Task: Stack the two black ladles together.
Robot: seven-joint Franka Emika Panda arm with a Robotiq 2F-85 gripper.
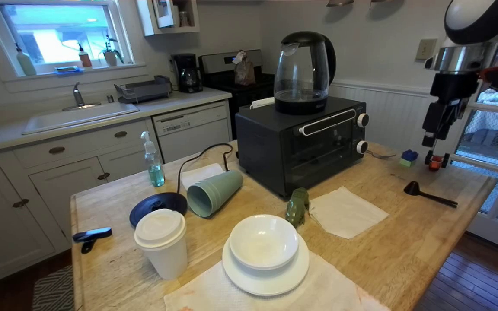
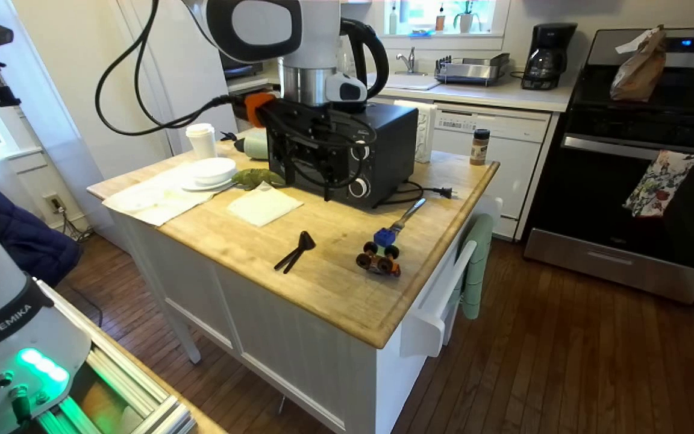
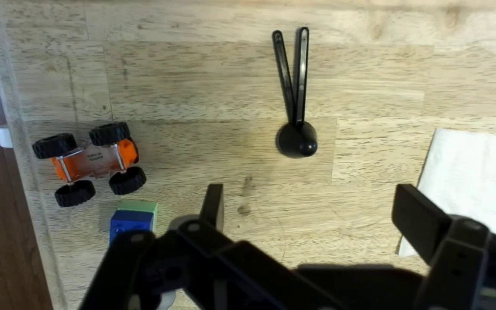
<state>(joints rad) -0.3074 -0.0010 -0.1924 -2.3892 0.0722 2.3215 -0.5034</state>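
The two black ladles lie together on the wooden table in the wrist view. One ladle's handle (image 3: pixel 284 71) and the other ladle's handle (image 3: pixel 303 71) spread in a narrow V. They meet at one visible black scoop (image 3: pixel 297 140), dome side up, with the second scoop hidden under it. The ladles also show in both exterior views, at the table's right side in the first and its near part (image 1: pixel 413 188) (image 2: pixel 305 242) in the second. My gripper (image 3: pixel 310 202) is open and empty, its fingers wide apart. It is above the table, off to the scoop side of the ladles, touching neither.
An orange toy truck (image 3: pixel 95 161) lies wheels up near the table's edge, beside a blue and green block (image 3: pixel 131 221). A white napkin (image 3: pixel 480 181) lies on the ladles' other side. A black toaster oven (image 1: pixel 262 147) carries a glass kettle (image 1: pixel 303 73). A fork (image 2: pixel 410 214) lies behind the block.
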